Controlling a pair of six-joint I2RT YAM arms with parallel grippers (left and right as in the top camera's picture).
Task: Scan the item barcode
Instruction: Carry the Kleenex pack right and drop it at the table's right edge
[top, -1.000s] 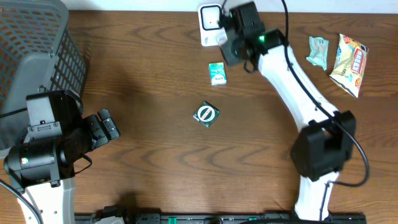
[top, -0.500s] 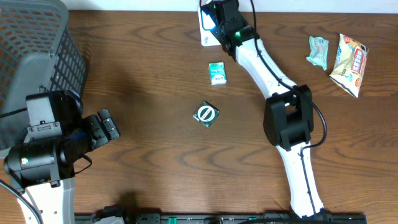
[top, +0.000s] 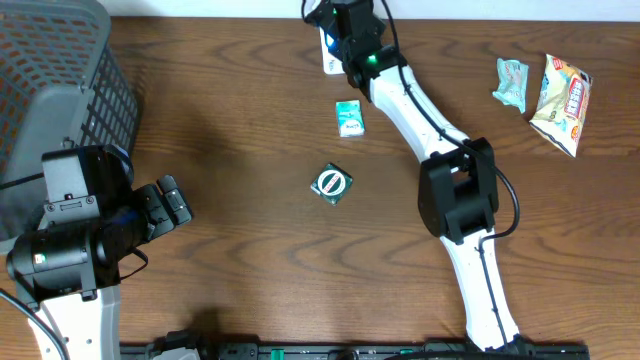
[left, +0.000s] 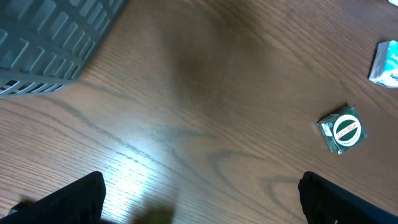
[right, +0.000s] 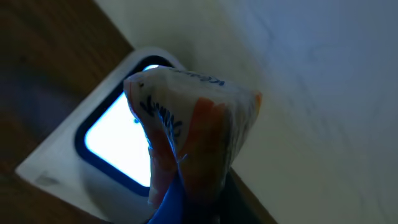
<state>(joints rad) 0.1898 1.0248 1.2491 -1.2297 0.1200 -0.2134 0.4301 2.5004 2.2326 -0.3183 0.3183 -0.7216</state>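
Swinging further left than a second ago, the right arm (top: 400, 90) is hovering above the scanner (top: 329, 62) at the counter's (top: 250, 260) far edge. Left wrist: the left arm (top: 80, 240) is holding its jaws wide open, empty. Right wrist: jaws are pinching the snack packet (right: 186, 124) before the glowing window (right: 115, 140); scanning seems underway, not yet confirmed.
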